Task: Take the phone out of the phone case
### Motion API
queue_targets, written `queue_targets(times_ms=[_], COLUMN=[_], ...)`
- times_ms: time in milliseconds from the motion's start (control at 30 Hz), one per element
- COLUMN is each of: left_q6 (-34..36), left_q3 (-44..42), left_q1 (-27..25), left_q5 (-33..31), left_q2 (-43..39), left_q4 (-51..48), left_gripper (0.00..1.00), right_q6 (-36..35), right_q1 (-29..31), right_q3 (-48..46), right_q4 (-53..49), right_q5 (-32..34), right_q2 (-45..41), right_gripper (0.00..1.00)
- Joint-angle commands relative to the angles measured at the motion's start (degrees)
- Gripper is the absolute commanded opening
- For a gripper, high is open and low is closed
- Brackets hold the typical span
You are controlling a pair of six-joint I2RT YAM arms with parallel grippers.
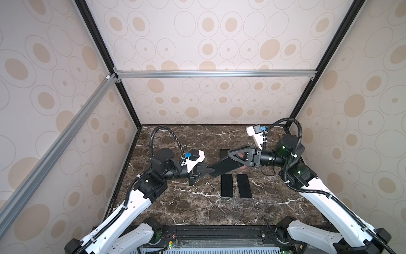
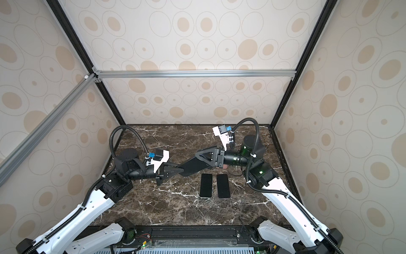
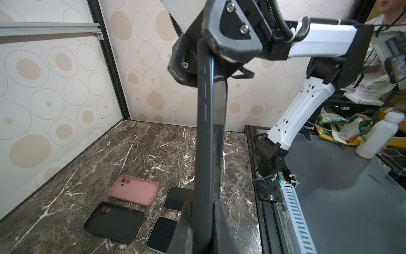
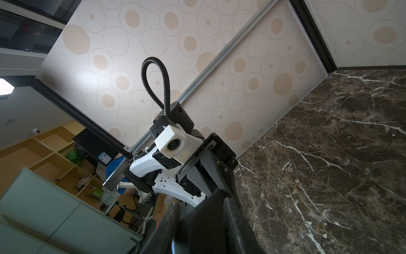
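Note:
A black phone case (image 1: 224, 167) with the phone (image 3: 219, 103) in it hangs above the table, held at both ends. In the left wrist view it shows edge-on: the case's side with buttons (image 3: 204, 99) and the dark screen beside it. My left gripper (image 1: 211, 170) (image 3: 203, 204) is shut on the nearer end, its fingers (image 3: 186, 222) pressed on both faces. My right gripper (image 1: 232, 158) (image 4: 203, 209) is closed on the far end, one finger on each side of the case (image 4: 204, 220). Whether the phone has come loose from the case I cannot tell.
Two bare phones (image 1: 226, 185) (image 1: 243, 186) lie screen-up side by side on the marble table (image 1: 186, 211). An empty pink case (image 3: 134, 190) and an empty black case (image 3: 114, 222) lie beyond them, under the right arm. Patterned walls close three sides.

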Motion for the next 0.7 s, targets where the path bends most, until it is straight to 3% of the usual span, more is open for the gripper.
queue_targets(times_ms=[0, 167, 267, 400, 533, 667], left_q6=[10.0, 6.7, 0.8, -12.1, -27.1, -42.1], left_q3=[3.5, 0.1, -2.9, -6.0, -7.6, -9.0], left_q1=[-0.3, -0.2, -0.1, 0.0, -0.1, 0.0], left_q5=[-6.3, -5.7, -5.1, -5.5, -8.0, -9.0], left_q2=[-1.8, -3.4, -4.8, -5.5, -4.3, -2.0], left_q4=[2.5, 5.9, 11.5, 22.1, 31.9, 42.9], left_gripper=[0.0, 0.0, 0.0, 0.0, 0.0, 0.0], right_q6=[9.4, 5.6, -1.0, -7.2, -11.1, -15.4], right_q1=[-0.2, -0.2, -0.2, -0.2, -0.2, -0.1], right_q3=[-1.9, -2.7, -3.6, -7.4, -10.4, -10.6], right_q4=[1.6, 5.2, 3.1, 3.5, 5.3, 6.9], right_q5=[8.1, 15.8, 22.2, 27.2, 25.1, 16.6], right_q2=[0.1, -3.9, -8.1, -13.8, -16.5, -15.2], right_gripper=[0.45, 0.63, 0.65, 0.65, 0.65, 0.64])
